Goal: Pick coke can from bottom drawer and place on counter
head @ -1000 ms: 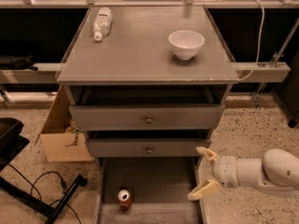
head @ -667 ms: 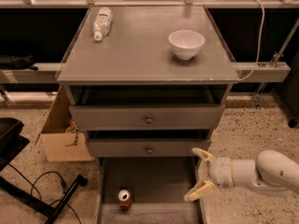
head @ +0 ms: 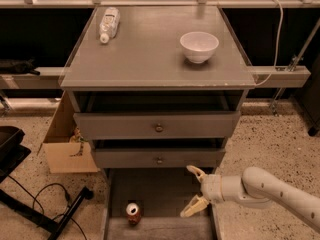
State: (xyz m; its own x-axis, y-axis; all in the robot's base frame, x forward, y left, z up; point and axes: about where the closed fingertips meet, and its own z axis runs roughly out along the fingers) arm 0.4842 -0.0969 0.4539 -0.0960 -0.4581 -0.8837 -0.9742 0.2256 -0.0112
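The coke can (head: 133, 213) stands upright on the floor of the open bottom drawer (head: 165, 189), near its front left corner, its silver top showing. My gripper (head: 193, 191) is open, with pale fingers spread one above the other, over the right side of the drawer, to the right of the can and apart from it. It holds nothing. The white arm reaches in from the lower right. The counter (head: 145, 59) is the flat grey top of the cabinet above.
A white bowl (head: 199, 46) stands on the counter's right side and a plastic bottle (head: 108, 24) lies at its back left. A cardboard box (head: 65, 141) and black cables (head: 47, 204) sit on the floor to the left.
My gripper has moved left, further over the bottom drawer and closer to the can. The can has not moved.
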